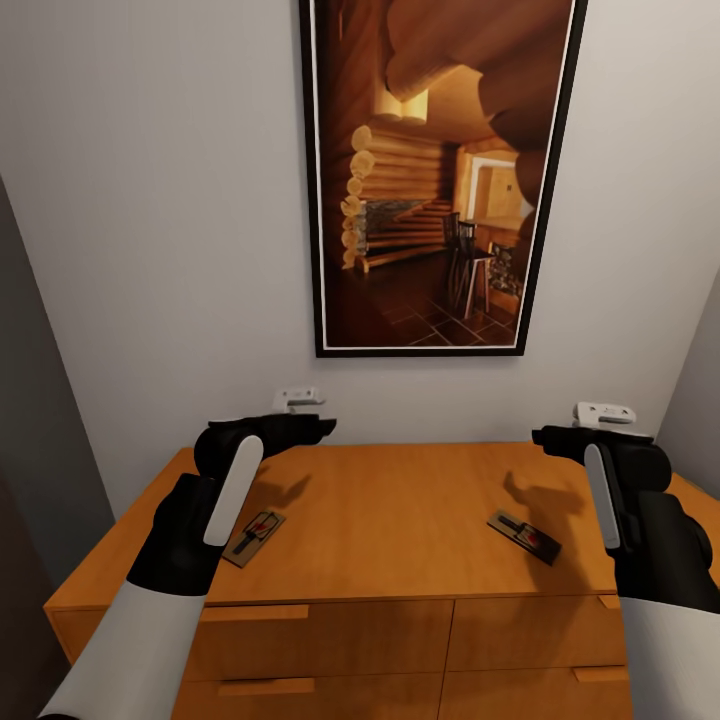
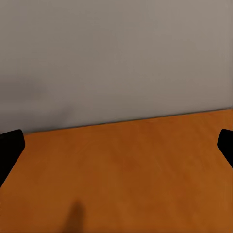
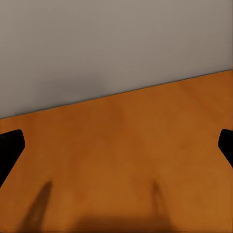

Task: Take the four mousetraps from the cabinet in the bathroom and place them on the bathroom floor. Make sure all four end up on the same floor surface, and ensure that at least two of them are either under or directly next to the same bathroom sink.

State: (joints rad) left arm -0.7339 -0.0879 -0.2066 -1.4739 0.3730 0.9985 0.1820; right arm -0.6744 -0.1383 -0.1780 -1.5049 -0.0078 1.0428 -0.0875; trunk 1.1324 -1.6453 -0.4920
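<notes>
On the cabinet (image 1: 400, 520) top, 2 mousetraps lie toward its front edge: the left trap (image 1: 254, 537) beside the left claw's (image 1: 318, 428) arm, the right trap (image 1: 524, 536) angled, nearer the right claw (image 1: 545, 436). Both claws hover further back, fingers apart.

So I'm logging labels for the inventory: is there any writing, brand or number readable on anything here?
None is readable. The two mousetraps on the cabinet show a red spot and dark metal, no legible print. The framed picture shows a log-cabin interior without words.
</notes>
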